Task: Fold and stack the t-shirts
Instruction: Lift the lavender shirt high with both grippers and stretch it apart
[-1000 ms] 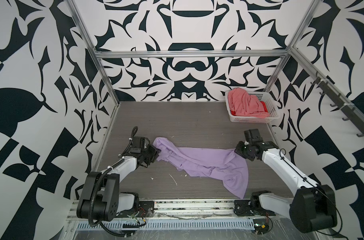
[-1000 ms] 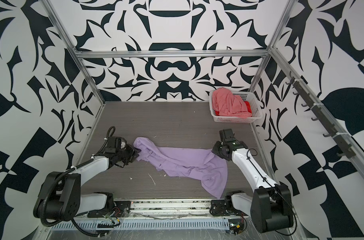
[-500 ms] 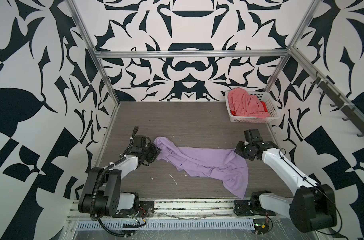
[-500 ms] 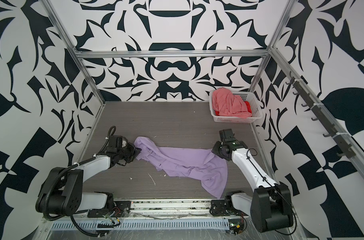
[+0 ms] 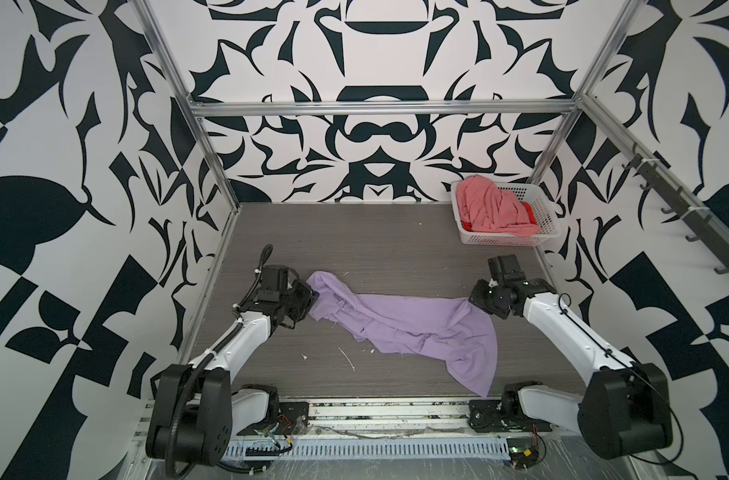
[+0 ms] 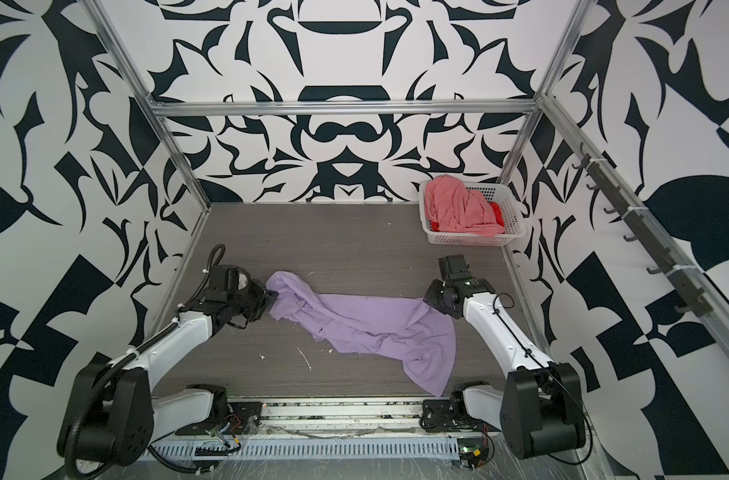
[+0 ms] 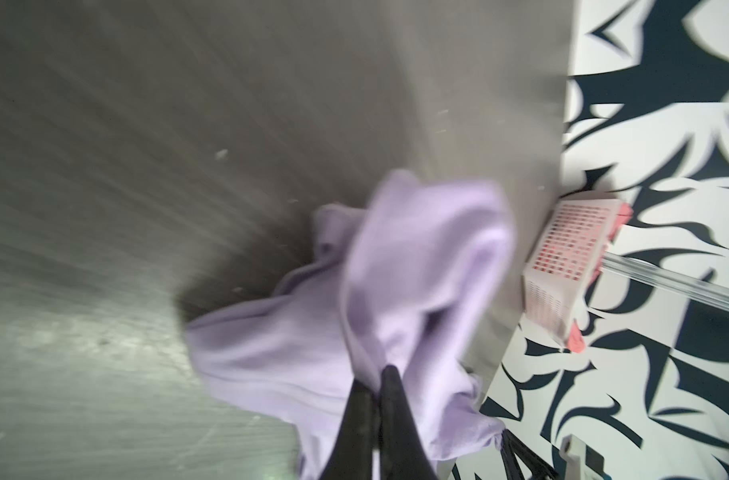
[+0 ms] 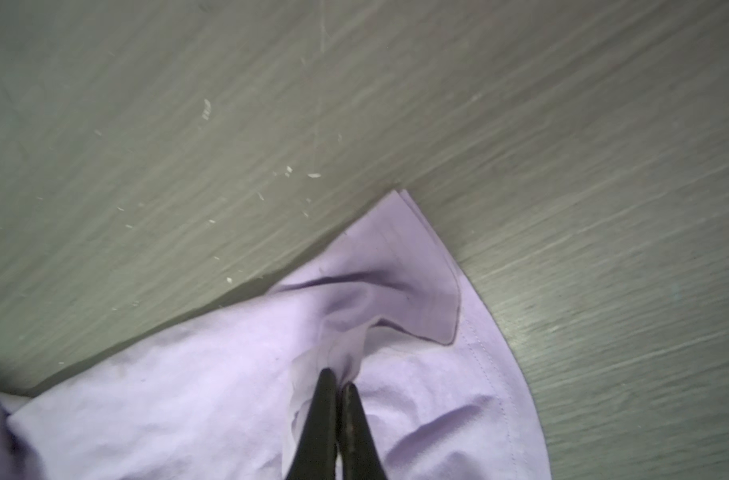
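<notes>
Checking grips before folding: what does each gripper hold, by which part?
Both hold the lavender t-shirt: left gripper shut on bunched cloth at its left end, right gripper shut on a pinch near a hemmed corner.

The left arm (image 5: 240, 338) rises from its base at the near edge. Its white forearm slants away along the left side, and the wrist is bent so the left gripper (image 5: 311, 300) points toward the middle, low over the surface. In the left wrist view its dark fingers (image 7: 398, 424) are pressed together, pinching a fold of the lavender t-shirt (image 5: 396, 316). That view is blurred, so how much cloth sits between them is hard to tell. The right arm (image 5: 562, 328) roughly mirrors this pose, with its forearm slanting inward and its wrist turned toward the middle. The right gripper (image 8: 341, 380) is clamped tight, nipping a small pucker of the same shirt near a corner.
</notes>
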Controlling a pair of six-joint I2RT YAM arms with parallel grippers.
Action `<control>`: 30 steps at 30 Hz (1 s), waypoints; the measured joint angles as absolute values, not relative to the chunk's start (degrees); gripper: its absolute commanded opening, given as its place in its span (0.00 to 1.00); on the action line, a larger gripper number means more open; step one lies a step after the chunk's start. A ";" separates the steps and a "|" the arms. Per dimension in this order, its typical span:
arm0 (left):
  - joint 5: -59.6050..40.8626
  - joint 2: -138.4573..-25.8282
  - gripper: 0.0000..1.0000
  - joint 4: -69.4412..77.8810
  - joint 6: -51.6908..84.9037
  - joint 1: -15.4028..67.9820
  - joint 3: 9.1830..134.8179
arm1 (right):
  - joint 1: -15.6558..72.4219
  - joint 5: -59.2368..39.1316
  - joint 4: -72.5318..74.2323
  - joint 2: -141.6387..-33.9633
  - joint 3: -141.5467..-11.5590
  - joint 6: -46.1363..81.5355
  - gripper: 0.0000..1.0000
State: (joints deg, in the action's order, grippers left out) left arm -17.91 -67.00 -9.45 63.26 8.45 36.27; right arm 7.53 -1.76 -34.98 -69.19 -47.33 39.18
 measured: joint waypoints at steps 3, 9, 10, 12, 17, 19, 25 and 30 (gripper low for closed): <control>-17.98 -66.00 0.00 -15.27 58.92 7.01 43.70 | 7.53 -1.74 -35.14 -69.17 -50.74 38.92 0.00; -17.72 -65.56 0.00 -27.16 49.19 2.94 59.20 | 7.33 -1.30 -36.67 -68.66 -58.46 38.06 0.00; -17.58 -65.41 0.00 -28.93 47.81 1.72 61.67 | 7.20 -1.08 -37.15 -68.58 -60.16 37.58 0.00; -17.30 -65.32 0.00 -33.39 44.62 -1.58 68.34 | 6.98 -0.34 -38.22 -68.53 -64.73 36.18 0.00; -16.49 -66.39 0.00 -41.21 37.47 -8.03 88.14 | 6.61 2.07 -40.82 -68.55 -79.44 31.18 0.00; -15.79 -67.59 0.00 -43.42 34.74 -8.75 97.03 | 6.59 3.14 -41.50 -68.55 -86.19 28.77 0.00; -14.11 -69.97 0.00 -47.40 29.04 -8.91 116.95 | 6.46 6.48 -42.15 -68.55 -103.72 22.44 0.00; -13.58 -69.10 0.00 -46.46 26.52 -8.95 125.54 | 6.46 6.83 -40.21 -67.13 -112.60 18.63 0.00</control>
